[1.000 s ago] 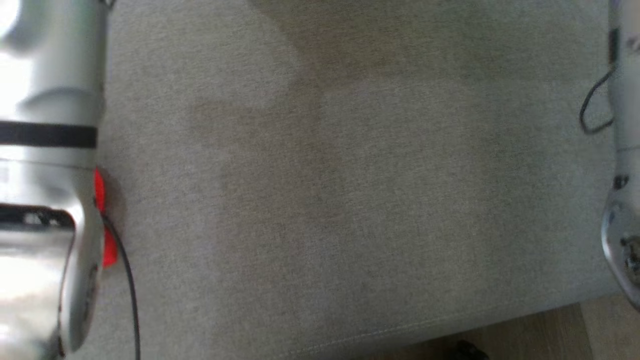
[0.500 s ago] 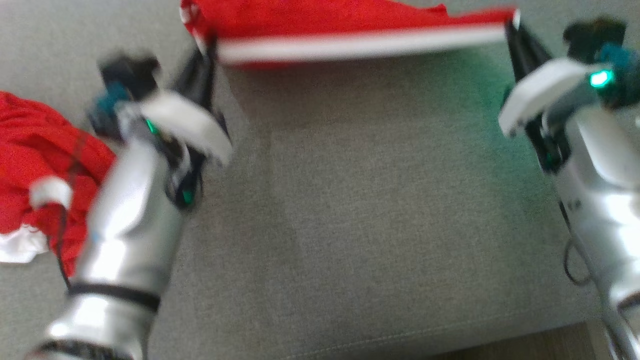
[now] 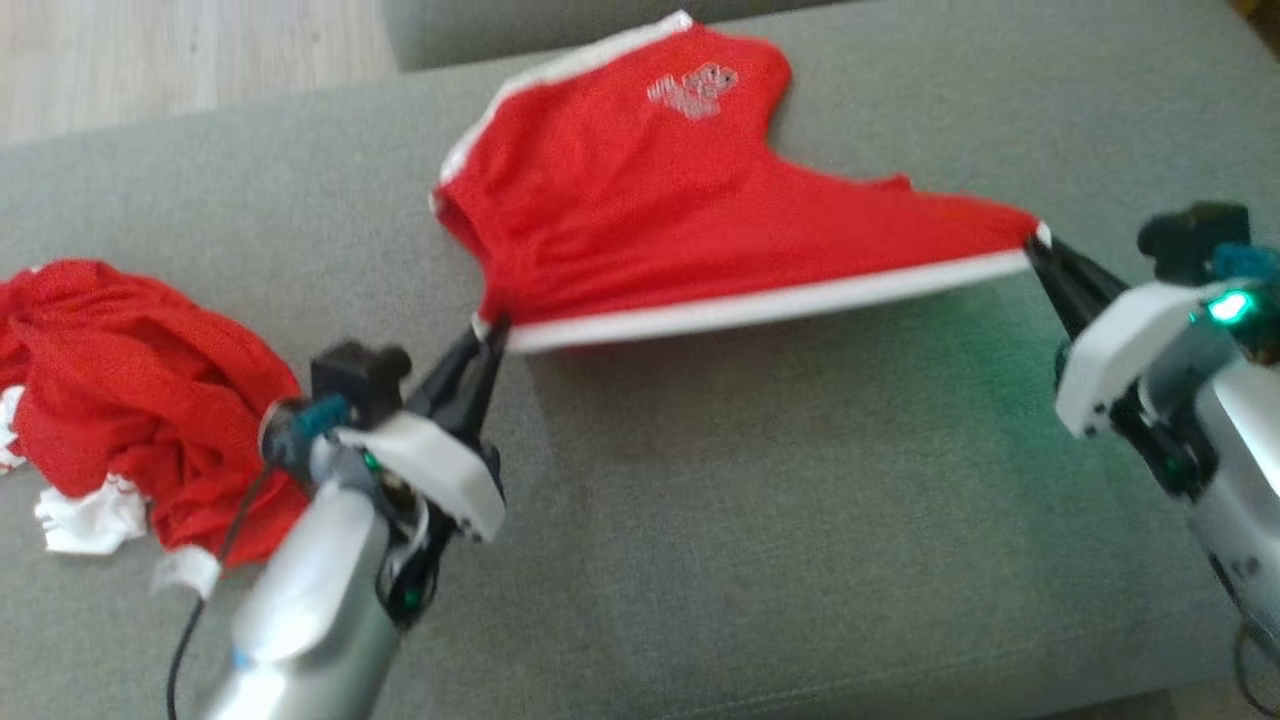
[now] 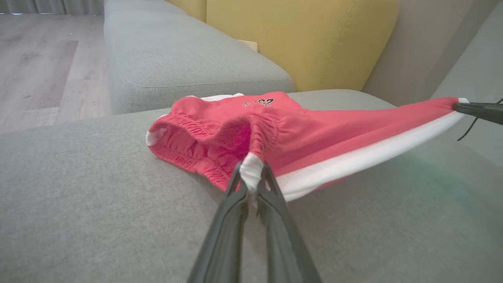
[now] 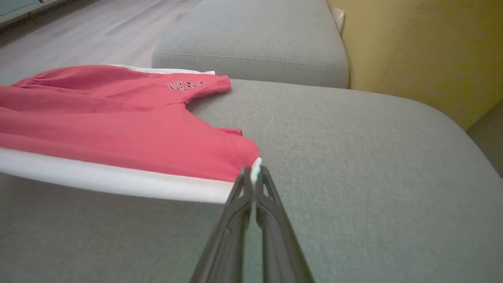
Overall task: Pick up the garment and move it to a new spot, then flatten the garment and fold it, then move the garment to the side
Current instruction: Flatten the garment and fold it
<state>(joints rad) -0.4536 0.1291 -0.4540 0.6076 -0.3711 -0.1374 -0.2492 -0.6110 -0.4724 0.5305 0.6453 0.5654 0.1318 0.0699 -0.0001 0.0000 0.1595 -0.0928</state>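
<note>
Another piece (image 3: 130,390) lies as a crumpled red heap with white bits at the left of the grey cushion, beside my left forearm; its lettering is hidden. Both grippers hold the garment, red shorts (image 3: 680,220) with a white stripe and a small logo. My left gripper (image 3: 492,335) is shut on the waistband end (image 4: 251,173) of the white stripe. My right gripper (image 3: 1035,245) is shut on the stripe's other end (image 5: 256,165). The stripe edge hangs taut and lifted between them, while the far part of the shorts (image 5: 118,122) rests on the cushion.
The grey sofa cushion (image 3: 750,520) stretches wide in front of the shorts. A second grey cushion (image 5: 251,43) adjoins it at the far side, with a yellow backrest (image 4: 298,39) to the right. Wooden floor (image 3: 180,50) lies beyond the far left edge.
The head camera has tilted up, from bare cushion and forearms to the whole scene. The shorts stay stretched between the two shut grippers.
</note>
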